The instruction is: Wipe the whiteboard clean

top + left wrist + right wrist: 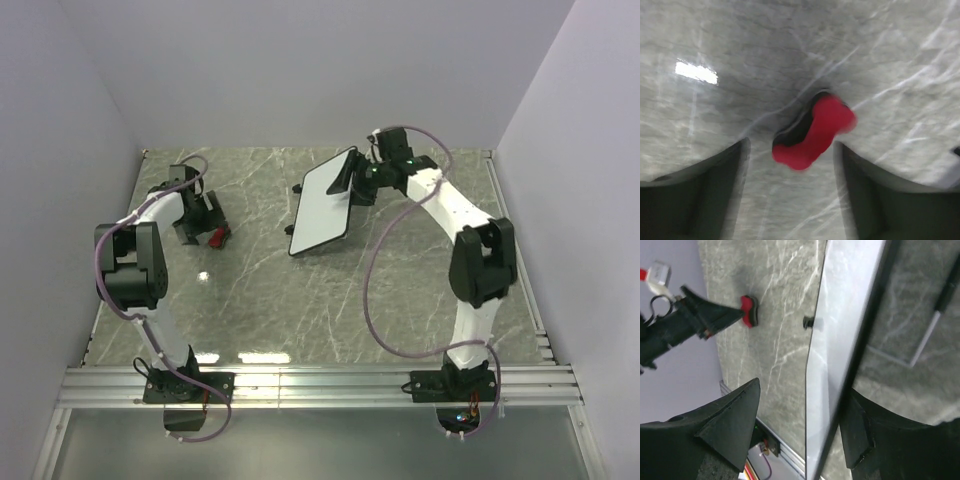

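Grey marbled tabletop (260,300), with the whiteboard (322,208) tipped up on edge toward the far middle, and its face looks clean to me. The right hand (350,178) straddles its rim with fingers spread, not pinching, so I reckon the board could flop flat or skid. The left hand (203,225) hangs open over the red eraser (812,132), which lies loose, so a nudge could knock it off. No containers anywhere.

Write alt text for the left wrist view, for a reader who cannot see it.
A blurred red bow-shaped eraser with a black underside shows against the grey marbled table, centred between the two dark fingers of the open left pincer, touching neither. A bright light reflection sits upper left.
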Available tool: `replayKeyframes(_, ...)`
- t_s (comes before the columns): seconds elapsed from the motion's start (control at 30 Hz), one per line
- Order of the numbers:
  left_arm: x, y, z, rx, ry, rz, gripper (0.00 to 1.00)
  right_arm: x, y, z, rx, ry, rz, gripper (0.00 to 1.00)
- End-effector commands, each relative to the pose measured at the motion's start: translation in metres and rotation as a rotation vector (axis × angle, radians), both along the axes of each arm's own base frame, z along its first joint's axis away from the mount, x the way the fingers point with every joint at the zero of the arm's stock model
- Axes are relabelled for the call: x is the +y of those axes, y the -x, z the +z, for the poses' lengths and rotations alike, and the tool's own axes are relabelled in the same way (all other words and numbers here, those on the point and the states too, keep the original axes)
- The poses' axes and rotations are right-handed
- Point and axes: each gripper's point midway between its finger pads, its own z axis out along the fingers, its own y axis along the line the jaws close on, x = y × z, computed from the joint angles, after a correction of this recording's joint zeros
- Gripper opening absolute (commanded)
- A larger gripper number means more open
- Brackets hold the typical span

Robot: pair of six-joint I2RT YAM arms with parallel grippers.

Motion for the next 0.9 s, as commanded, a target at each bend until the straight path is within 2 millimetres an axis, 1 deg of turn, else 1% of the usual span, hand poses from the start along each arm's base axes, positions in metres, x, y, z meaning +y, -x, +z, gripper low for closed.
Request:
replayKeyframes(0.0, 0.007, 0.002, -0.004, 0.020, -0.095, 0.006, 0.98, -0.024, 0.013, 0.047, -0.126, -0.010, -0.028, 0.69)
replayKeyframes(0.03, 0.007, 0.002, -0.004, 0.024, -0.108, 0.003, 0.99, -0.029, 0.016, 0.048, -0.131, -0.007, -0.034, 0.69)
replayKeyframes(0.07, 0.006, 0.003, -0.003, 0.025, -0.122, 0.000, 0.99, -0.036, 0.021, 0.059, -0.159, -0.011, -0.046, 0.70)
replayKeyframes(0.1, 0.005, 0.003, 0.000, 0.021, -0.127, 0.002, 0.99, -0.040, 0.028, 0.051, -0.146, 0.002, -0.048, 0.70)
replayKeyframes(0.13, 0.006, 0.002, 0.003, 0.014, -0.133, 0.008, 0.99, -0.045, 0.034, 0.059, -0.171, 0.007, -0.057, 0.71)
replayKeyframes(0.17, 0.006, 0.001, 0.007, 0.005, -0.134, 0.012, 0.99, -0.049, 0.039, 0.058, -0.177, 0.014, -0.059, 0.72)
replayKeyframes(0.2, 0.006, 0.002, 0.012, -0.002, -0.133, 0.017, 0.99, -0.053, 0.045, 0.049, -0.163, 0.030, -0.059, 0.72)
replayKeyframes(0.23, 0.006, 0.000, 0.017, -0.013, -0.135, 0.021, 0.99, -0.056, 0.049, 0.048, -0.166, 0.040, -0.063, 0.73)
replayKeyframes(0.27, 0.007, -0.001, 0.022, -0.024, -0.135, 0.025, 0.99, -0.060, 0.056, 0.054, -0.187, 0.040, -0.067, 0.73)
replayKeyframes(0.3, 0.005, -0.002, 0.033, -0.055, -0.127, 0.025, 0.99, -0.063, 0.063, 0.044, -0.173, 0.053, -0.065, 0.74)
replayKeyframes(0.33, 0.004, -0.004, 0.040, -0.076, -0.120, 0.021, 0.99, -0.065, 0.070, 0.053, -0.201, 0.048, -0.065, 0.74)
replayKeyframes(0.37, 0.003, -0.005, 0.047, -0.099, -0.114, 0.015, 0.99, -0.066, 0.074, 0.054, -0.212, 0.046, -0.064, 0.74)
replayKeyframes(0.4, 0.001, -0.008, 0.064, -0.153, -0.104, 0.009, 0.99, -0.070, 0.081, 0.049, -0.207, 0.051, -0.064, 0.74)
replayKeyframes(0.43, -0.002, -0.009, 0.074, -0.184, -0.095, 0.001, 0.99, -0.070, 0.088, 0.059, -0.242, 0.042, -0.059, 0.74)
replayKeyframes(0.47, -0.005, -0.011, 0.084, -0.216, -0.079, -0.010, 0.99, -0.070, 0.093, 0.062, -0.253, 0.034, -0.051, 0.74)
replayKeyframes(0.5, -0.012, -0.011, 0.101, -0.265, -0.052, -0.043, 0.99, -0.072, 0.099, 0.060, -0.259, 0.033, -0.044, 0.74)
replayKeyframes(0.53, -0.016, -0.012, 0.110, -0.287, -0.033, -0.054, 0.99, -0.074, 0.107, 0.074, -0.302, 0.022, -0.046, 0.74)
replayKeyframes(0.57, -0.019, -0.011, 0.122, -0.311, -0.017, -0.062, 0.99, -0.077, 0.113, 0.073, -0.315, 0.024, -0.047, 0.74)
replayKeyframes(0.6, -0.025, -0.013, 0.135, -0.337, 0.012, -0.075, 0.99, -0.079, 0.117, 0.077, -0.332, 0.022, -0.052, 0.76)
replayKeyframes(0.63, -0.027, -0.011, 0.141, -0.341, 0.025, -0.078, 0.99, -0.082, 0.125, 0.091, -0.380, 0.014, -0.064, 0.78)
replayKeyframes(0.67, -0.028, -0.009, 0.151, -0.361, 0.031, -0.074, 0.99, -0.085, 0.130, 0.090, -0.384, 0.015, -0.072, 0.80)
replayKeyframes(0.7, -0.030, -0.009, 0.160, -0.377, 0.045, -0.069, 0.99, -0.090, 0.136, 0.100, -0.423, 0.012, -0.094, 0.83)
replayKeyframes(0.73, -0.031, -0.008, 0.164, -0.385, 0.051, -0.063, 0.99, -0.093, 0.140, 0.101, -0.432, 0.012, -0.105, 0.84)
replayKeyframes(0.77, -0.032, -0.004, 0.175, -0.411, 0.062, -0.055, 0.99, -0.095, 0.143, 0.097, -0.419, 0.015, -0.121, 0.84)
replayKeyframes(0.8, -0.033, -0.003, 0.180, -0.423, 0.070, -0.053, 0.99, -0.097, 0.146, 0.097, -0.419, 0.016, -0.130, 0.84)
replayKeyframes(0.87, -0.036, 0.002, 0.193, -0.461, 0.088, -0.053, 0.99, -0.100, 0.156, 0.091, -0.393, 0.029, -0.125, 0.84)
